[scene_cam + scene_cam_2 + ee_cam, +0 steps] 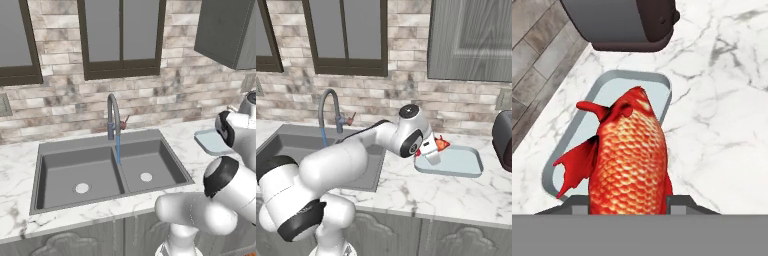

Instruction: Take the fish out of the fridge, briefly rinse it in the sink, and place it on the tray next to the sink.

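A white marble counter [421,192] is running under a brick wall with dark-framed windows; grey cabinet fronts are showing below its front edge. The dark grey double-basin sink [107,172] is sitting in the counter, its curved faucet [113,116] rising at the back rim and a thin blue stream of water [118,148] falling beside the divider between the two basins. Both basins are lying bare around their drains.

The pale bluish-grey tray [456,162] is lying flat on the counter just beside the sink's right edge, with open marble in front of it and along its far side. In the left base view its near corner [207,142] is showing, partly covered by the arm.

The gripper [432,148] is hanging over the sink-side end of the tray, clenched on the red fish [629,162]. In the hand view the fish is sticking out from between the two finger tips, scaly body pointing over the tray's middle, fins spread to one side; whether it is touching the tray floor, I cannot tell. In the right base view the fish [441,144] is showing as a small red shape just past the gripper, above the tray.

A dark rounded appliance [503,140] is standing on the counter near the tray's far end, narrowing the room on that side. A grey wall cabinet [471,40] is hanging well above.
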Controlling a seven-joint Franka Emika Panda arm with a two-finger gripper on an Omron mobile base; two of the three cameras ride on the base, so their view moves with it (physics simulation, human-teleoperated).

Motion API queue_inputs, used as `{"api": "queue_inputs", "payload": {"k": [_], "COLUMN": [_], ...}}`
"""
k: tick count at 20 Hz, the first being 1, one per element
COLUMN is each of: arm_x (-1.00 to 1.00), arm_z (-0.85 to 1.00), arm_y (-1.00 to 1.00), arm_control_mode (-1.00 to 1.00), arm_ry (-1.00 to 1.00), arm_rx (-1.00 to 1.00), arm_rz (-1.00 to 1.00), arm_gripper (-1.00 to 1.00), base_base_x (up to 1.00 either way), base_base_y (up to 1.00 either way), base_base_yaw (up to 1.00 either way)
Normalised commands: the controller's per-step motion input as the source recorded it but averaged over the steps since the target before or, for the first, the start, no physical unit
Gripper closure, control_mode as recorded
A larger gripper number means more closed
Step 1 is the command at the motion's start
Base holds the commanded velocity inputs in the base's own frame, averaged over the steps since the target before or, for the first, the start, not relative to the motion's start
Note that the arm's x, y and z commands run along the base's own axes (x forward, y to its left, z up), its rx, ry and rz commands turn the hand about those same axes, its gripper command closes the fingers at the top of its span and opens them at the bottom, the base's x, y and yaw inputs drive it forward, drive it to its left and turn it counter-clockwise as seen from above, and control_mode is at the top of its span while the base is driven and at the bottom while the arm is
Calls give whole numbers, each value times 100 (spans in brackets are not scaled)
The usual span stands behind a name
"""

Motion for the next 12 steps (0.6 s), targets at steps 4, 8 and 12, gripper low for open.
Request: {"api": "queue_inputs", "payload": {"k": [4, 8, 12], "arm_x": [46, 33, 48], "arm_z": [-52, -35, -2], "arm_y": [0, -3, -10], "arm_control_mode": [-100, -100, -100], "arm_ry": [-5, 0, 1], "arm_rx": [0, 0, 3], "arm_rz": [0, 0, 0], "arm_gripper": [100, 100, 100], "base_base_x": [0, 0, 0], "base_base_y": [0, 0, 0], "base_base_yaw": [0, 0, 0]}}
